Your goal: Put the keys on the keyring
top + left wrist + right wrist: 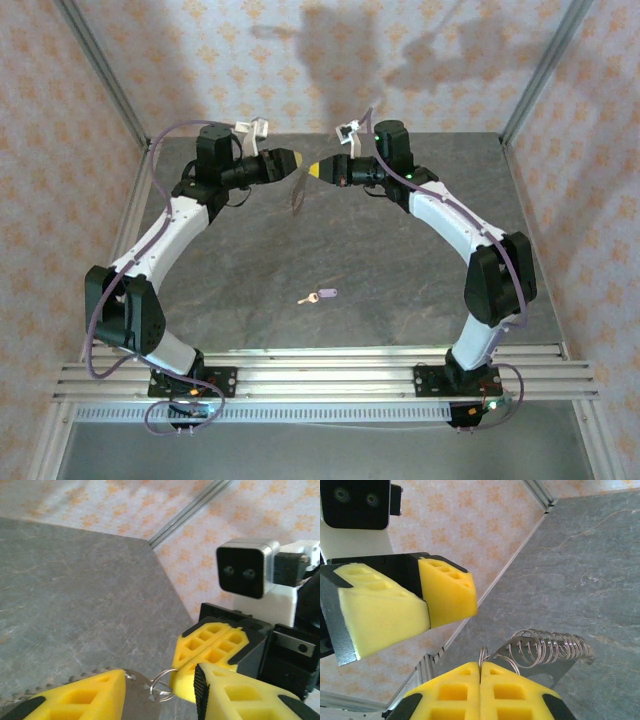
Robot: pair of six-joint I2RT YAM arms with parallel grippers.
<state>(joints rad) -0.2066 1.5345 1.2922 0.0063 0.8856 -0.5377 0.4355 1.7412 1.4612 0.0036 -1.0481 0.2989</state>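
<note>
While the small lilac-headed key (318,296) lies mid-frame on the grey bench (400,260) in the overhead view, the keyring (540,650) hangs at upper centre, pinched in the closed right claw (480,669). The left claw (159,680) stands partly apart around it.

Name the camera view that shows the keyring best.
Right wrist: the keyring sits close, coils distinct, pinched in the right gripper. Left wrist catches a small loop and toothed edge; top external gives a faint shape.
</note>
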